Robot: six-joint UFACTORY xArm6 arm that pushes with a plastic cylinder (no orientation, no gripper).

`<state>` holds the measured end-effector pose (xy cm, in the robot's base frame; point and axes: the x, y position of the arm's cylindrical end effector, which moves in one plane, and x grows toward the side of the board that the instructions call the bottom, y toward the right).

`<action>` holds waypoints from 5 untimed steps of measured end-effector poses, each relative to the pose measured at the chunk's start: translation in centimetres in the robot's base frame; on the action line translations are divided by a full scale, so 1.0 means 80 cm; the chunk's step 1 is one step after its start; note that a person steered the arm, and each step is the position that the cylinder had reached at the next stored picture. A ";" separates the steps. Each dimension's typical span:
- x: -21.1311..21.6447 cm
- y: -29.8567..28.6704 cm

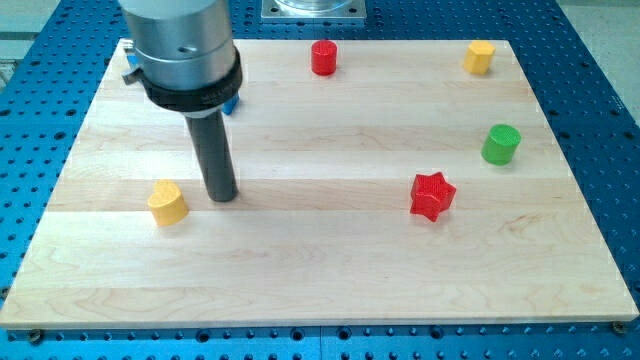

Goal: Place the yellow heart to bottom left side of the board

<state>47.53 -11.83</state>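
The yellow heart (168, 203) lies on the wooden board (320, 270) at the view's left, a little below the middle. My tip (223, 197) touches down just to the right of the heart, with a small gap between them. The rod rises from there to the grey arm housing at the view's top left.
A red star (432, 195) lies right of centre. A green cylinder (501, 145) is at the right. A red cylinder (324, 58) sits at the top centre. A yellow block (480, 57) is at the top right. A blue block (130, 68) peeks out behind the arm housing.
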 end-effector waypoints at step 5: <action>0.047 -0.043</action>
<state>51.28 -15.26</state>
